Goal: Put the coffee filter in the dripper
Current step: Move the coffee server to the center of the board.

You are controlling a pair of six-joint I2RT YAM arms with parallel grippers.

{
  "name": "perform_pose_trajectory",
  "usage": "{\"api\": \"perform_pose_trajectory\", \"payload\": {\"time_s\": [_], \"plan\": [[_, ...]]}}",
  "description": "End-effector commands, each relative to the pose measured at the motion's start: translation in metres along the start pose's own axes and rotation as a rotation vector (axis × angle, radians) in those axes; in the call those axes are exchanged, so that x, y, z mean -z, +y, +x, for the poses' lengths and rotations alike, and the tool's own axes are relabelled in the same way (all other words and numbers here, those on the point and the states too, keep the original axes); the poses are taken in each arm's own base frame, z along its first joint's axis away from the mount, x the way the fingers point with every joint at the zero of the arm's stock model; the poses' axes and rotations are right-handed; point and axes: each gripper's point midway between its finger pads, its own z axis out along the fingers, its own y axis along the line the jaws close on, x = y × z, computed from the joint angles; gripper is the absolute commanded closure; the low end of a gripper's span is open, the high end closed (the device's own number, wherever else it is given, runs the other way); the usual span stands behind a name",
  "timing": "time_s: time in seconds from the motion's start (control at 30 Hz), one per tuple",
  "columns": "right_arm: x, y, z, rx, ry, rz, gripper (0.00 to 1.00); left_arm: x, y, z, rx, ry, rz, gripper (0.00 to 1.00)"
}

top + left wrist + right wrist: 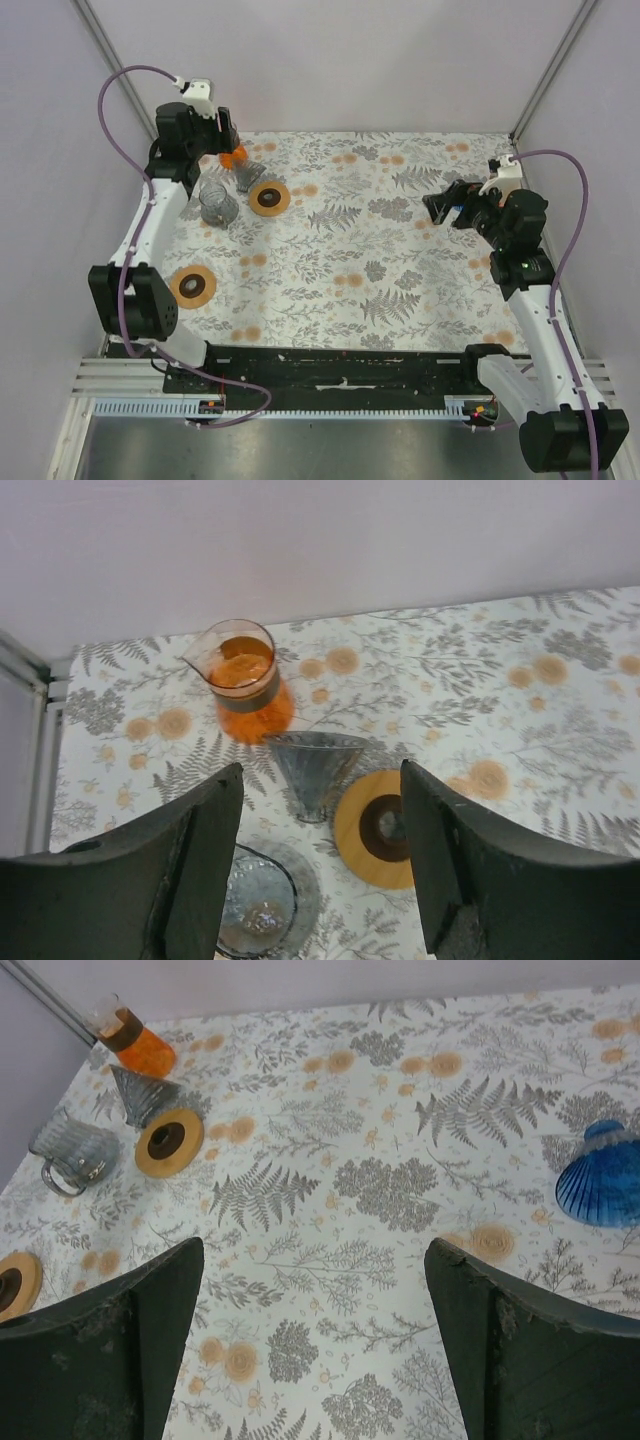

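Note:
The coffee filter [315, 768], a grey metal mesh cone, lies on its side on the flowered cloth at the far left [248, 175], between an orange carafe and a wooden ring. My left gripper [320, 805] hovers above and just in front of it [228, 138], open, with nothing between its fingers. The dripper [600, 1175], a blue ribbed glass cone, lies on the cloth at the right. In the top view my right arm hides it. My right gripper [315, 1260] hangs open over bare cloth at the right [440, 207], holding nothing.
The orange carafe [245, 680] stands behind the filter near the back wall. A wooden ring [378, 828] lies right of the filter, and a clear glass mug [255, 905] sits in front of it. A second wooden ring [193, 286] lies nearer the left arm's base.

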Motion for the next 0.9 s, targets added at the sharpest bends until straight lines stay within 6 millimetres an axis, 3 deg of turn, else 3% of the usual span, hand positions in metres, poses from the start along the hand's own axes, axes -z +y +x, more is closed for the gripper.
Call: {"api": "perform_pose_trajectory", "payload": {"time_s": [0.0,0.1,0.2,0.43,0.6,0.73,0.83,0.87], "plan": [[0.007,0.0,0.007,0.022,0.081,0.013,0.02,-0.018,0.046,0.05,0.008,0.269,-0.221,0.3],[0.008,-0.005,0.015,0.037,0.101,0.032,0.02,-0.026,0.063,0.08,-0.043,0.382,-0.227,0.28],[0.007,-0.008,0.02,0.044,0.109,0.038,0.02,-0.028,0.093,0.11,-0.035,0.498,-0.259,0.28],[0.0,-0.007,0.024,0.054,0.134,0.026,0.02,-0.035,0.108,0.154,-0.049,0.626,-0.205,0.35],[0.0,-0.007,0.026,0.059,0.139,0.032,0.02,-0.04,0.108,0.188,-0.042,0.706,-0.187,0.5],[0.002,-0.008,0.022,0.07,0.129,0.042,0.02,-0.042,0.102,0.201,-0.03,0.731,-0.159,0.62],[0.003,-0.007,0.021,0.069,0.131,0.042,0.02,-0.039,0.096,0.206,0.006,0.744,-0.14,0.98],[0.004,-0.007,0.021,0.067,0.133,0.044,0.02,-0.037,0.093,0.205,0.022,0.749,-0.136,0.98]]}}
